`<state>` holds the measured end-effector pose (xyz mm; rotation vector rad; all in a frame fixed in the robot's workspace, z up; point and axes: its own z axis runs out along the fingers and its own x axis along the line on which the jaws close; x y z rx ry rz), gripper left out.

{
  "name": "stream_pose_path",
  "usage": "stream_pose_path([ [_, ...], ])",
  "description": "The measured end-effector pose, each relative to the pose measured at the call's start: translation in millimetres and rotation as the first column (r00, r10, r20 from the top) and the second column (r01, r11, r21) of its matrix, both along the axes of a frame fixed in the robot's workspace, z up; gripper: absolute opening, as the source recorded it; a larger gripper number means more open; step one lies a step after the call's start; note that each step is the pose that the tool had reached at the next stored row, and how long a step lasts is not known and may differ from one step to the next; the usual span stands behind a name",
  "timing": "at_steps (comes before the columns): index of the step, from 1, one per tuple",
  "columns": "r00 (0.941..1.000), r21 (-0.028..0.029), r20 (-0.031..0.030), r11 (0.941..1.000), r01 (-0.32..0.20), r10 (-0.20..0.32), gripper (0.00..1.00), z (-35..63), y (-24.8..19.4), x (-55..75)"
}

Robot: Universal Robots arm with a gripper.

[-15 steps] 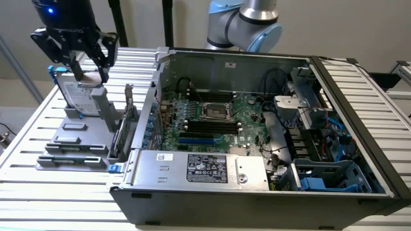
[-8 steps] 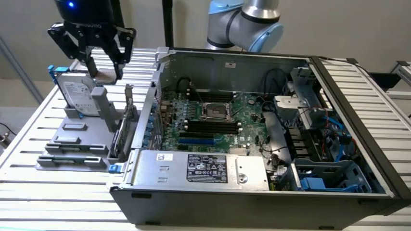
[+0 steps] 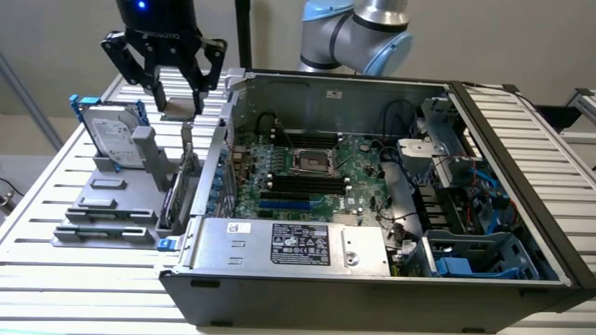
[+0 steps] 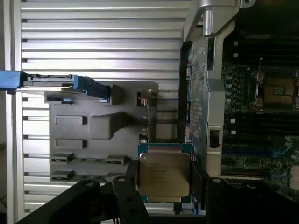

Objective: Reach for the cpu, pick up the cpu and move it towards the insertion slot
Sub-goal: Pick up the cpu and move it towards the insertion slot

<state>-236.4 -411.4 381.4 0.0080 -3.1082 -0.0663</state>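
I'm hanging high over the grey fixture [image 3: 107, 209] on the slatted counter [image 3: 56, 279], at the exterior view's left, my jaws clamping the cpu [image 3: 177, 106] by its edges. The chip's silver top is facing my wrist camera [image 4: 164, 175]. The insertion slot [image 3: 314, 161] is sitting on the motherboard inside the open case [image 3: 373, 293], well apart to the right.

A table [image 3: 56, 181] made of pale metal slats carries everything. Directly on it, at the exterior view's left, lies a grey parts holder [image 3: 112, 209], where a hard drive with blue rails [image 3: 112, 136] stands upright. Just beside the holder, toward the exterior view's right, an open computer case [image 3: 373, 209] rests on the same slats.
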Motion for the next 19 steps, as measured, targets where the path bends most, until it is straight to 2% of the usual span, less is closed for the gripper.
stream_pose_path([
  [13, 1.0000, 0.0030, -0.0001, 1.0000, 0.000, 0.000, 0.55, 0.0, 0.5, 59.0],
  [19, 1.0000, 0.0029, -0.0001, 1.0000, 0.000, 0.000, 0.55, -1.2, 4.2, 86.1],
])
